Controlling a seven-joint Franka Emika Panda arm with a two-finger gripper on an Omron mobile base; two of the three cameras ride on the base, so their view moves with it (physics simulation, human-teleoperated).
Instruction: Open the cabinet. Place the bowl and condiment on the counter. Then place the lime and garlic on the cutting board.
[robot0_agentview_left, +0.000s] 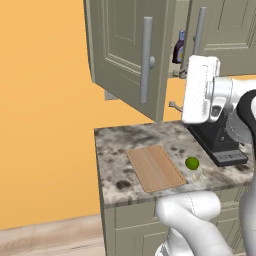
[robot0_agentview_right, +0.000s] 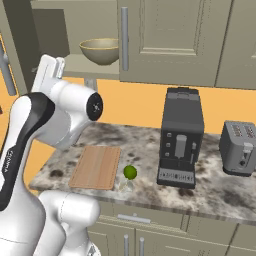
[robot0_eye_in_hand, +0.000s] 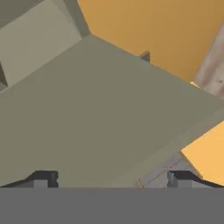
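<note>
One cabinet (robot0_agentview_left: 125, 55) hangs above the counter (robot0_agentview_left: 117, 145), its left door (robot0_agentview_left: 131, 60) swung out toward the camera, with one long bar handle on it and a second bar handle on the shut door (robot0_agentview_right: 167, 37) beside it. Inside, one bowl (robot0_agentview_right: 101, 51) sits on the shelf in the right base view, and one condiment (robot0_agentview_left: 179, 48) bottle stands upright in the gap between the doors in the left base view. On the counter lies one cutting board (robot0_agentview_left: 155, 167), flat and bare. One lime (robot0_agentview_left: 192, 163) rests just beside the board's right edge, and one garlic (robot0_agentview_left: 198, 175) bulb lies right against the lime on its near side; both are off the board. One coffee machine (robot0_agentview_right: 180, 144) stands to the right of them and one toaster (robot0_agentview_right: 240, 147) further right. The gripper (robot0_eye_in_hand: 109, 180) is raised near the open cabinet, facing a flat olive panel (robot0_eye_in_hand: 105, 127); its two fingertips (robot0_eye_in_hand: 43, 179) are spread wide with nothing between them.
</note>
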